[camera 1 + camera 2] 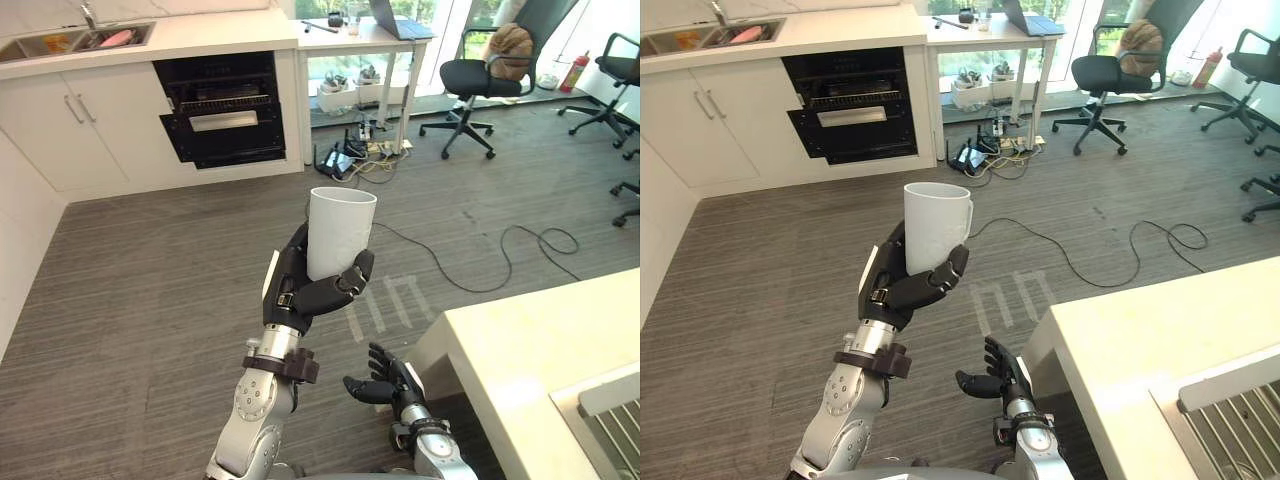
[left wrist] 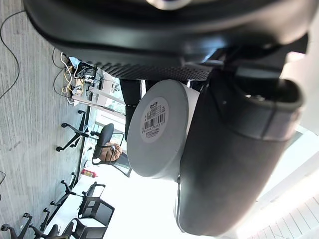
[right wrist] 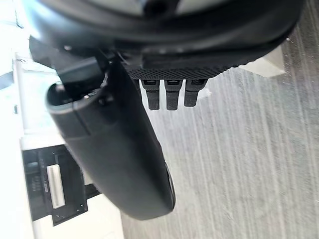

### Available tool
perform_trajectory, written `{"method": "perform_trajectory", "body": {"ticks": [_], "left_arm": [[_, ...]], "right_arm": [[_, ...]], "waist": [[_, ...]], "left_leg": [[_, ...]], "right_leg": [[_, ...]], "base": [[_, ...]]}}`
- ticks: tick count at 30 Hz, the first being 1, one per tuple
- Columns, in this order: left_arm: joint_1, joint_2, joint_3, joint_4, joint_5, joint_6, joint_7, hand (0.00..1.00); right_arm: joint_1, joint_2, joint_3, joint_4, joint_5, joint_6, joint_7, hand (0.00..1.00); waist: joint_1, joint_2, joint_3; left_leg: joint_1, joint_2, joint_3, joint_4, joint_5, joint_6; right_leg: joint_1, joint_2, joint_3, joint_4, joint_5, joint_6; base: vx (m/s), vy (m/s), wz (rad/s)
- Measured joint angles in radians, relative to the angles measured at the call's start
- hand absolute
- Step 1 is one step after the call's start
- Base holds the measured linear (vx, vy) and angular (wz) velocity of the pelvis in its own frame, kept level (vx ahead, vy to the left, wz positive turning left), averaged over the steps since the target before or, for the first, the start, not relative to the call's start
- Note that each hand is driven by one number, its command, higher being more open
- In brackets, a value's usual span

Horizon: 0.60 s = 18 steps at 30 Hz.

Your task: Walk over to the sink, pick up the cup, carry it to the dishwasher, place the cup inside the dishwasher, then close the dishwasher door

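A white cup [image 1: 340,230] stands upright in my left hand [image 1: 300,290], held up above the floor in the middle of the room; the fingers and thumb curl round its lower half. The left wrist view shows the cup's base [image 2: 157,127] with a barcode sticker beside the thumb. My right hand [image 1: 385,385] hangs low beside the near counter with relaxed fingers and holds nothing. The dishwasher [image 1: 220,105] is set in the far white cabinets, dark inside, its door dropped open. The sink [image 1: 75,40] lies in the countertop at the far left.
A pale counter [image 1: 530,340] with a metal rack at its corner stands at the near right. Cables [image 1: 520,245] trail over the grey wood floor. A desk [image 1: 360,40] with a laptop and several office chairs [image 1: 470,80] stand at the back right.
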Motion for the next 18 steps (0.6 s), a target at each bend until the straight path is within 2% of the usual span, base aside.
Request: {"method": "perform_trajectory", "body": {"ticks": [1,4,6,7,8,9,10,11,12,13,14,15,18], "left_arm": [[0.0,0.003,-0.005,0.0,0.0,0.0,-0.005,0.3],[0.0,0.016,-0.029,0.0,0.001,0.002,-0.02,0.3],[0.0,0.019,-0.054,0.001,0.002,0.009,-0.034,0.3],[0.0,0.024,-0.069,0.001,0.003,0.013,-0.045,0.3],[-0.001,0.032,-0.075,0.002,0.003,0.017,-0.057,0.3],[-0.002,0.037,-0.076,0.005,0.004,0.019,-0.061,0.3],[-0.003,0.039,-0.073,0.008,0.003,0.02,-0.062,0.3],[-0.005,0.039,-0.071,0.008,0.003,0.02,-0.061,0.3],[-0.005,0.04,-0.069,0.008,0.003,0.019,-0.06,0.3],[-0.007,0.04,-0.059,0.01,0.003,0.019,-0.058,0.3],[-0.007,0.033,-0.055,0.019,0.003,0.02,-0.058,0.3],[-0.003,0.03,-0.052,0.032,0.003,0.02,-0.056,0.3],[-0.001,0.03,-0.05,0.036,0.003,0.02,-0.056,0.3]], "right_arm": [[-0.003,-0.001,0.0,0.005,-0.004,0.0,0.001,0.9],[-0.036,0.004,0.001,0.041,-0.013,0.005,0.002,0.9],[-0.041,-0.002,0.001,0.041,-0.02,0.006,0.002,0.9],[-0.039,-0.002,0.001,0.041,-0.035,0.008,0.002,0.9],[-0.036,-0.003,0.001,0.04,-0.04,0.008,0.002,0.9],[-0.032,-0.004,0.002,0.04,-0.043,0.009,0.003,0.9],[-0.029,0.001,0.003,0.037,-0.045,0.009,0.005,0.9],[-0.029,0.0,0.003,0.035,-0.051,0.009,0.006,0.9],[-0.029,-0.001,0.004,0.031,-0.052,0.009,0.005,0.9],[-0.029,0.0,0.004,0.023,-0.052,0.009,0.004,0.9],[-0.03,-0.006,0.004,0.023,-0.054,0.009,0.004,0.9],[-0.029,-0.016,0.005,0.021,-0.058,0.011,0.006,0.9],[-0.029,-0.022,0.008,-0.017,-0.097,0.01,0.009,0.9]], "waist": [[0.001,0.0,0.0],[-0.001,-0.021,0.01],[-0.009,-0.023,0.013],[-0.018,-0.025,0.014],[-0.037,-0.029,0.018],[-0.045,-0.029,0.017],[-0.058,-0.029,0.017],[-0.057,-0.031,0.016],[-0.057,-0.034,0.013],[-0.056,-0.046,0.01],[-0.056,-0.041,0.011],[-0.041,-0.027,0.005],[-0.026,-0.021,0.002]], "left_leg": [[0.005,-0.008,-0.001,-0.01,0.003,0.001],[0.037,-0.053,0.014,-0.048,-0.002,0.008],[0.05,-0.075,0.009,-0.055,-0.002,0.017],[0.06,-0.083,-0.01,-0.06,0.007,0.036],[0.076,-0.085,-0.045,-0.06,0.009,0.045],[0.076,-0.082,-0.064,-0.059,0.01,0.046],[0.072,-0.074,-0.097,-0.047,0.007,0.042],[0.061,-0.069,-0.117,-0.033,0.003,0.034],[0.05,-0.07,-0.129,-0.018,-0.003,0.03],[0.026,-0.081,-0.158,0.023,-0.023,0.021],[0.023,-0.079,-0.171,0.039,-0.03,0.018],[0.021,-0.063,-0.182,0.049,-0.037,0.008],[0.022,-0.025,-0.2,0.04,-0.043,-0.013]], "right_leg": [[-0.006,-0.009,0.001,0.014,-0.002,0.003],[-0.057,-0.067,0.033,0.158,-0.073,0.021],[-0.087,-0.094,0.059,0.242,-0.092,0.016],[-0.102,-0.091,0.112,0.291,-0.095,0.006],[-0.128,-0.077,0.172,0.351,-0.105,-0.026],[-0.134,-0.058,0.214,0.361,-0.126,-0.031],[-0.14,-0.017,0.286,0.335,-0.146,-0.021],[-0.155,0.012,0.34,0.292,-0.143,-0.013],[-0.154,0.02,0.36,0.253,-0.133,-0.006],[-0.151,0.024,0.384,0.193,-0.059,0.011],[-0.144,0.021,0.372,0.193,-0.055,0.033],[-0.128,0.033,0.357,0.171,-0.052,0.028],[-0.093,0.067,0.328,0.113,-0.032,0.003]], "base": [[0.01,0.083,0.07],[-0.03,0.091,-0.06],[-0.03,0.094,0.1],[0.04,0.049,0.48],[0.07,0.029,0.62],[0.1,-0.012,0.84],[0.08,-0.06,0.78],[0.06,-0.073,0.76],[0.05,-0.089,0.73],[0.06,-0.093,0.62],[0.12,-0.128,0.58],[0.14,-0.133,0.31],[0.13,-0.144,0.13]]}}
